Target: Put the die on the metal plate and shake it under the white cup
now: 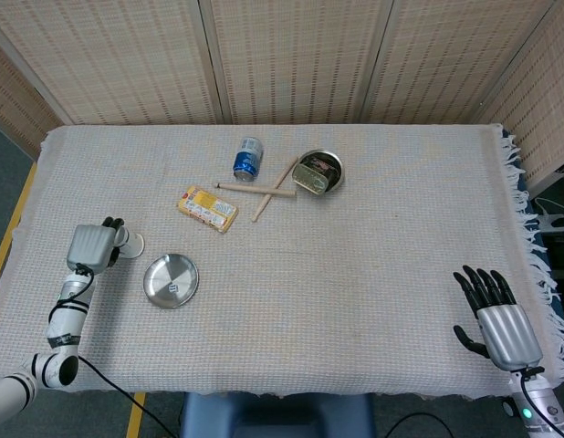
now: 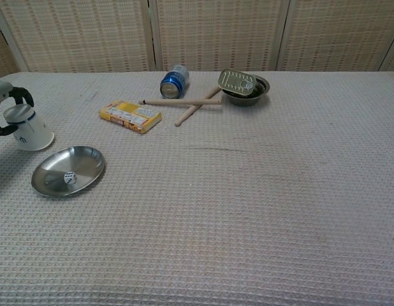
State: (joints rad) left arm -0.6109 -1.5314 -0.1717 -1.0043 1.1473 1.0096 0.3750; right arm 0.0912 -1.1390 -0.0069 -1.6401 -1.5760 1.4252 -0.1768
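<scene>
Two hands show at the counter's left side and near right corner. At the left, the left hand wraps its dark fingers around the white cup, gripping it near the base; the cup is upside down and tilted, its wide mouth facing down toward the cloth, and the pictures do not settle whether its rim touches the cloth. It hangs just beside the plate's far left edge. The right hand is held above the near right corner with its black fingers spread apart and nothing in them; the chest view does not show it.

The plate is a shallow round dish of polished metal, and the die, a small white cube with dark pips, lies inside it close to the centre.

A pale waffle-weave cloth covers the counter, fringed along its right edge. Farther back lie a flat yellow packet, two slim wooden sticks crossed over each other, a blue can on its side, and a small metal bowl with an oval tin propped in it. Woven reed panels stand behind.
</scene>
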